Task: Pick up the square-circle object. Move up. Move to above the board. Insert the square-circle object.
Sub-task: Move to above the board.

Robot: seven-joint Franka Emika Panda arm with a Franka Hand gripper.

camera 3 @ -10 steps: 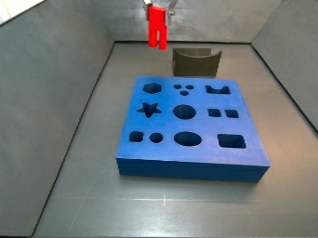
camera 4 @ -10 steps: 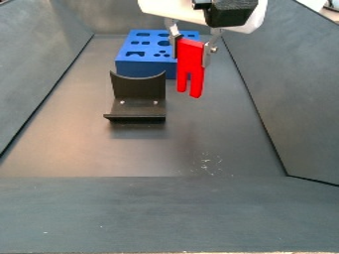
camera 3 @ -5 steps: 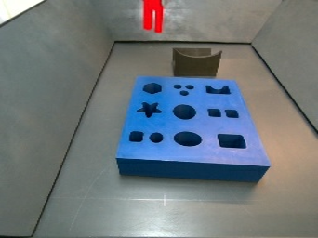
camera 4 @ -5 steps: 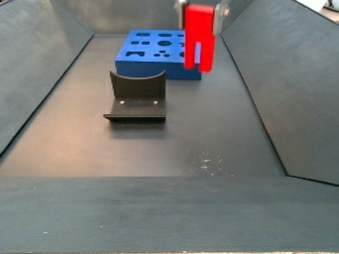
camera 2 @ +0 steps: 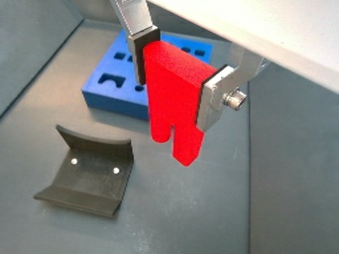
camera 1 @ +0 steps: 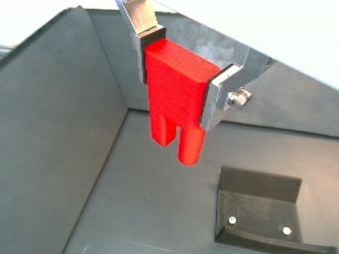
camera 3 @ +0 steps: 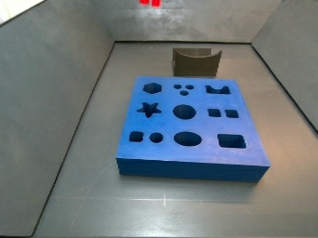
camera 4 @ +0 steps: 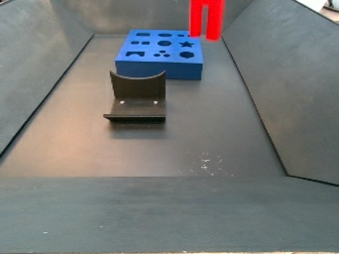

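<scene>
Wrist view A: gripper [camera 1: 185,67] pinching the square-circle object [camera 1: 177,99] across its upper body, silver finger plates flat on two opposite faces. Prongs point down, clear of everything. Fixture [camera 1: 260,206] on the floor well below, off to one side.

Wrist view B: same grip, gripper [camera 2: 176,65] clamped on the red piece [camera 2: 177,104]. Board [camera 2: 142,75] lies on the floor beyond and below the piece, partly hidden by it; a few holes show. Fixture [camera 2: 89,171] sits nearer the cam, apart from the board.

Side view A: only the prong tips of the square-circle object [camera 3: 152,4] show at the frame's top edge; gripper itself out of frame. Board [camera 3: 192,125] flat on the floor, all cut-outs empty. Fixture [camera 3: 196,61] just behind the board's far edge.

Side view B: lower part of the red piece [camera 4: 205,19] hangs high, cut off by the top edge; seems to be over or near the board's [camera 4: 162,52] right end, but depth from this angle uncertain. Fixture [camera 4: 137,97] in front of the board.

Step in hand: judged as the lift ("move up"), prob. near its end. Piece is well off the floor.

Next move needs: lateral travel to above the board, prongs kept vertical, then align w/ the matching square + circle holes before descent. Which holes match: the side-by-side pair at the board's front-left corner in side view A.
</scene>
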